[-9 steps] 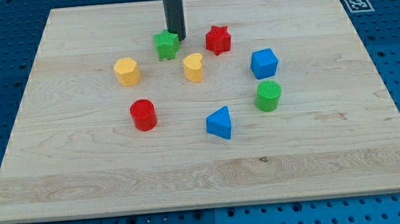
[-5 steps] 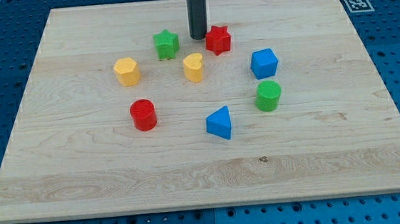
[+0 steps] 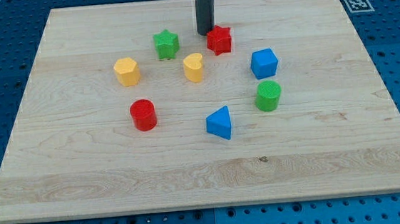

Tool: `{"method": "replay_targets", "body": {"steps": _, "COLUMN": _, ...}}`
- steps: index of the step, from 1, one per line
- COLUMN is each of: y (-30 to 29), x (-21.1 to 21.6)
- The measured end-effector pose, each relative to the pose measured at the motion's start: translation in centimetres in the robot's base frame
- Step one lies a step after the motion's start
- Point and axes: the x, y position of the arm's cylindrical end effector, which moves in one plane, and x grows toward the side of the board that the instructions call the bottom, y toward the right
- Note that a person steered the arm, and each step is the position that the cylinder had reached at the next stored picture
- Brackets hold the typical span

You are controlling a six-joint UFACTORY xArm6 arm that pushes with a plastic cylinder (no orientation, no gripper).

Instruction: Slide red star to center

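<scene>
My tip [image 3: 206,32] sits right beside the red star [image 3: 218,39], on the star's upper-left side, so close that I cannot tell if they touch. I think it stands there so it can get behind the star and push it down toward the middle of the tabletop [image 3: 83,171]. The tool is just a plain rod, so it holds nothing and cannot open or close.

The star is near the view's top, just right and a bit below my tip. The green star [image 3: 167,44] is near my tip on the left. The yellow heart [image 3: 193,67] is below my tip, and it sits close to the path to the middle, so it may get bumped. The blue cube [image 3: 264,63] and the green cylinder [image 3: 269,95] are off to the lower right. The blue triangle [image 3: 219,122], the red cylinder [image 3: 143,114] and the yellow block [image 3: 127,71] are farther away.
</scene>
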Motion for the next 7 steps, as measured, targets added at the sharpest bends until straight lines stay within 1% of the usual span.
{"method": "replay_targets", "body": {"steps": 1, "y": 3.5, "x": 0.0}}
{"method": "replay_targets", "body": {"steps": 2, "y": 5.2, "x": 0.6}}
{"method": "replay_targets", "body": {"steps": 4, "y": 3.9, "x": 1.9}}
{"method": "replay_targets", "body": {"steps": 6, "y": 1.4, "x": 5.1}}
{"method": "replay_targets", "body": {"steps": 7, "y": 0.8, "x": 7.8}}
